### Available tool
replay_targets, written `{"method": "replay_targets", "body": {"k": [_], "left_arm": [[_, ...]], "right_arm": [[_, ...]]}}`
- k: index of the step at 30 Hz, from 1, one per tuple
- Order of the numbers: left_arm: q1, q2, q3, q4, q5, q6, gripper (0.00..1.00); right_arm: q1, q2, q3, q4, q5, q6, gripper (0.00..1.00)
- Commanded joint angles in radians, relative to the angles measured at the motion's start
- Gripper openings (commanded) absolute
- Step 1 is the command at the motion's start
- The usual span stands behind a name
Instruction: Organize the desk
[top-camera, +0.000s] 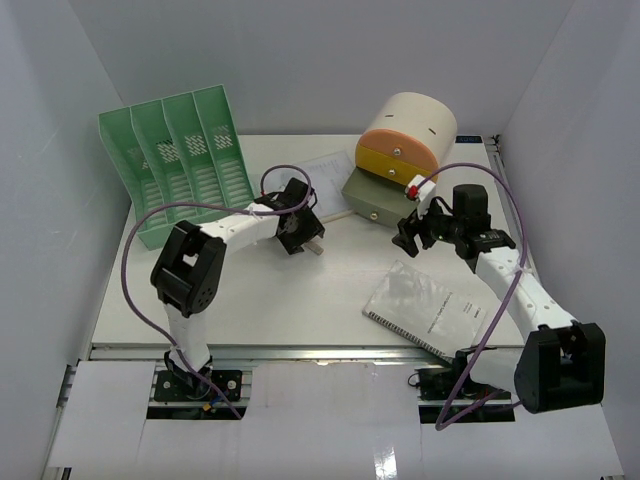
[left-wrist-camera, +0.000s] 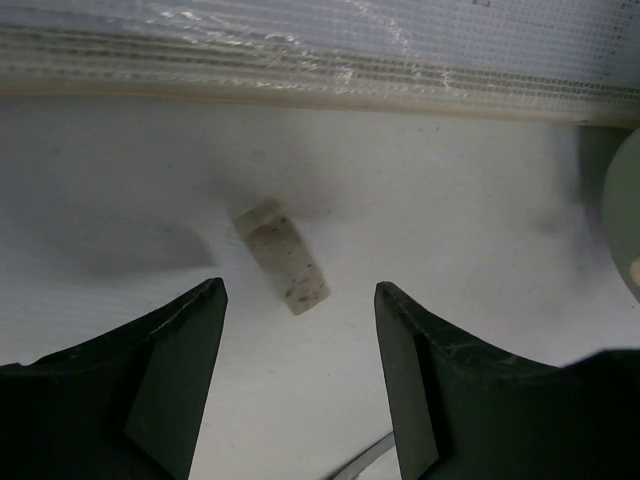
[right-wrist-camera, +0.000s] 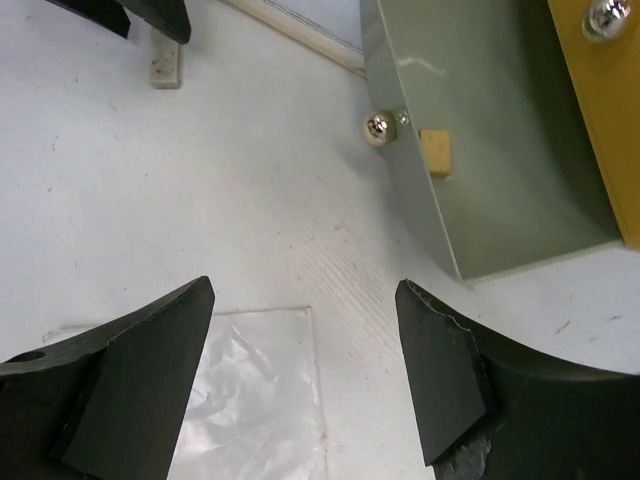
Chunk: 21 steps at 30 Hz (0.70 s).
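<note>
The desk (top-camera: 260, 300) is a white tabletop with aluminium rails. A small speckled beige eraser (top-camera: 318, 247) lies on it; in the left wrist view the eraser (left-wrist-camera: 282, 256) sits just ahead of my open, empty left gripper (left-wrist-camera: 300, 292), between the fingertips' lines. In the top view my left gripper (top-camera: 300, 228) hovers by a mesh document pouch (top-camera: 325, 180). My right gripper (top-camera: 412, 236) is open and empty, well above the desk in front of the grey-green bottom drawer (right-wrist-camera: 480, 150), between it and a plastic-wrapped spiral notebook (top-camera: 432, 310).
A green file rack (top-camera: 180, 160) stands at the back left. A rounded drawer unit (top-camera: 405, 150) with beige top, orange and yellow drawers stands at the back right; the bottom drawer's knob (right-wrist-camera: 378, 126) faces my right gripper (right-wrist-camera: 305, 290). The pouch edge (left-wrist-camera: 320, 60) lies beyond the eraser.
</note>
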<state>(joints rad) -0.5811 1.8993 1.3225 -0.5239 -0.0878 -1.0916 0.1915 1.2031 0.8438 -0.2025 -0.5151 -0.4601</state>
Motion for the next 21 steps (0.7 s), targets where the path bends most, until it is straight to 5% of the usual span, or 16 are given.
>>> {"method": "replay_targets", "body": {"k": [1, 5, 12, 16, 21], "left_arm": [[-0.027, 0.078, 0.157, -0.214, -0.060, -0.045, 0.75], [-0.040, 0.183, 0.275, -0.330, -0.084, -0.048, 0.74], [-0.065, 0.261, 0.368, -0.411, -0.121, -0.046, 0.59], [-0.075, 0.270, 0.385, -0.427, -0.134, -0.041, 0.31], [-0.103, 0.226, 0.392, -0.411, -0.173, 0.004, 0.14]], "right_arm": [[-0.070, -0.068, -0.034, 0.092, -0.129, 0.042, 0.80], [-0.100, -0.096, -0.045, 0.098, -0.159, 0.044, 0.80], [-0.135, -0.130, -0.056, 0.103, -0.190, 0.050, 0.79], [-0.156, -0.147, -0.063, 0.104, -0.212, 0.055, 0.79], [-0.179, -0.172, -0.077, 0.109, -0.239, 0.064, 0.79]]}}
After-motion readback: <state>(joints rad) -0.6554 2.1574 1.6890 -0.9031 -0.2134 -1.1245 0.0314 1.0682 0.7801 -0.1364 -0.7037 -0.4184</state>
